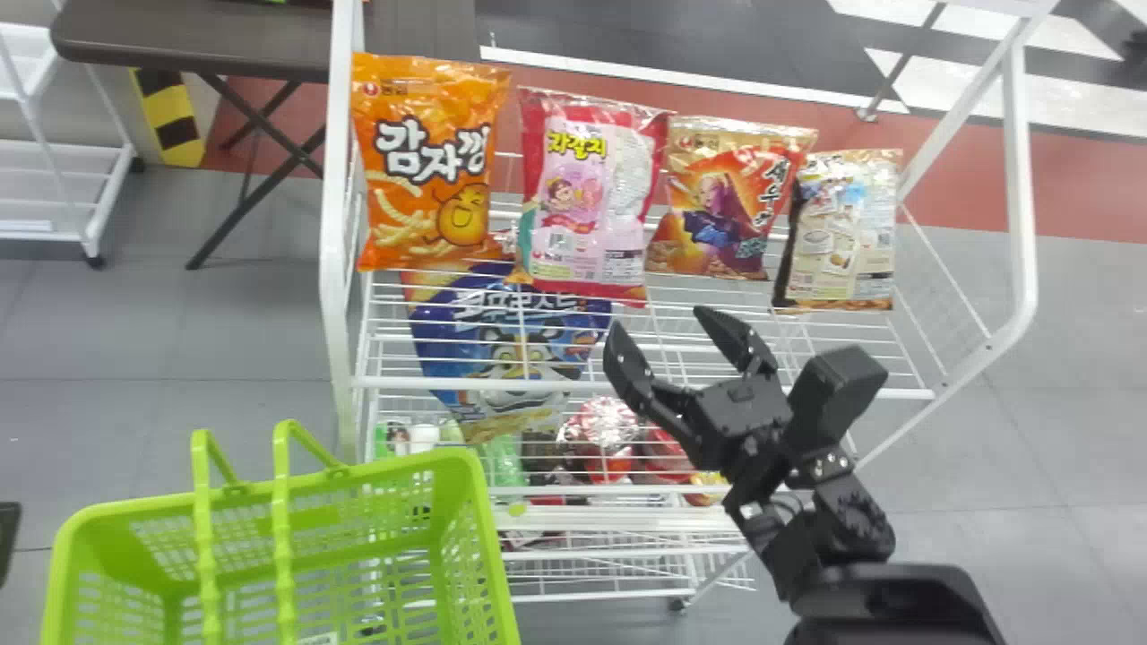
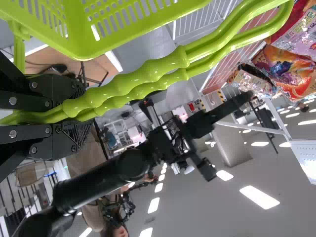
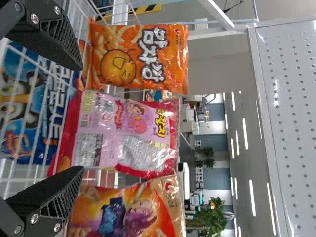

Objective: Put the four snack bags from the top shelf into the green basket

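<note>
The green basket [image 1: 487, 546] is nearest, at eight o'clock in the head view; the left gripper [image 2: 81, 111] is clamped on its two handles [image 2: 153, 74], I guess so it hangs steady by the rack and bags can drop in; all four snacks are on the top shelf [image 1: 385, 382]; the orange bag [image 1: 430, 161] is at eleven o'clock, the pink bag [image 1: 587, 202] at twelve, the red and gold bag [image 1: 721, 202] at half past one, and the brown and cream bag [image 1: 842, 228] at two; they stand in a row with wide sides to the robot, maybe for easy picking; a big blue bag [image 1: 506, 349] is lower down, toward eight o'clock. The right arm [image 1: 815, 555] comes in from half past four and points toward half past ten; the right gripper [image 1: 663, 327] has its two fingers wide apart and holds nothing; in the right wrist view the pink bag is ahead, so I think that one is next; it needs a soft squeeze, as it could slip or tip over.
</note>
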Tool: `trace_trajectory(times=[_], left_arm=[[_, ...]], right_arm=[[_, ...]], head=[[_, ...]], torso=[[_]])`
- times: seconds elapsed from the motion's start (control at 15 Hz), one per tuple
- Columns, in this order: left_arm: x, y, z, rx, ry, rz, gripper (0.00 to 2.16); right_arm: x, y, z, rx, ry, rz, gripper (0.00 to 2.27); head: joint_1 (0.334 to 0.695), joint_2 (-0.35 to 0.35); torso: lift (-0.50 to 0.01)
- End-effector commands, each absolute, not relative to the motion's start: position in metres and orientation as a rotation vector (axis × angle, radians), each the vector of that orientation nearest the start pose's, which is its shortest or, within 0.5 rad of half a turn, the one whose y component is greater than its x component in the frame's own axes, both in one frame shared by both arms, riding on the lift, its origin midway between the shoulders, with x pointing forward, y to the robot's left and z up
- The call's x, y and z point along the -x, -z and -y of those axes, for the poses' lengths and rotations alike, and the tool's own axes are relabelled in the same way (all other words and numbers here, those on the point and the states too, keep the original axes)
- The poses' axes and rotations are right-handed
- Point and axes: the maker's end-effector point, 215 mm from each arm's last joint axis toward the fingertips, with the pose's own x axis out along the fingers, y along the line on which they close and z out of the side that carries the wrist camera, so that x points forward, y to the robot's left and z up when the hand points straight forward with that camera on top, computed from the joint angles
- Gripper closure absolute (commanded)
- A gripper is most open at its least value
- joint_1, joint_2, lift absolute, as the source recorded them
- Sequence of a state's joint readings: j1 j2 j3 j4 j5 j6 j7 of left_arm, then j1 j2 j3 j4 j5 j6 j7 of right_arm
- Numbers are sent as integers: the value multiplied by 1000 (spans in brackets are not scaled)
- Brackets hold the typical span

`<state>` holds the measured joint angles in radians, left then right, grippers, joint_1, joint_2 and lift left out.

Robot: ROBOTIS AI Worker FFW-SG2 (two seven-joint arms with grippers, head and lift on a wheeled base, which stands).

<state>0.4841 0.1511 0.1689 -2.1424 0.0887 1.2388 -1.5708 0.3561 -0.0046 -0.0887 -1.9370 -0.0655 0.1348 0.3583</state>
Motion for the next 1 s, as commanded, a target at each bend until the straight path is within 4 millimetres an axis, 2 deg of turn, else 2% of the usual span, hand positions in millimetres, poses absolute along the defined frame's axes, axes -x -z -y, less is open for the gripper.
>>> trace_trajectory(times=[0.0,0.33,0.47,0.67,0.8,0.93], left_arm=[[-205,397,-105,819,1257,-916,2148],[-205,398,-108,820,1252,-917,2148],[-206,398,-110,824,1249,-914,2148],[-206,399,-112,829,1242,-912,2148],[-211,399,-113,816,1250,-918,2148],[-212,401,-115,823,1247,-919,2148]], right_arm=[[-513,355,170,-90,-313,-100,97],[-588,339,99,-161,-435,-88,97],[-612,339,80,-155,-471,-96,97],[-646,343,62,-154,-511,-105,97],[-655,346,58,-138,-514,-107,97],[-664,359,56,-128,-517,-142,120]], head=[[695,-167],[695,-60],[695,-17],[695,39],[695,61],[695,66]], torso=[[0],[0],[0],[0],[0],[0]])
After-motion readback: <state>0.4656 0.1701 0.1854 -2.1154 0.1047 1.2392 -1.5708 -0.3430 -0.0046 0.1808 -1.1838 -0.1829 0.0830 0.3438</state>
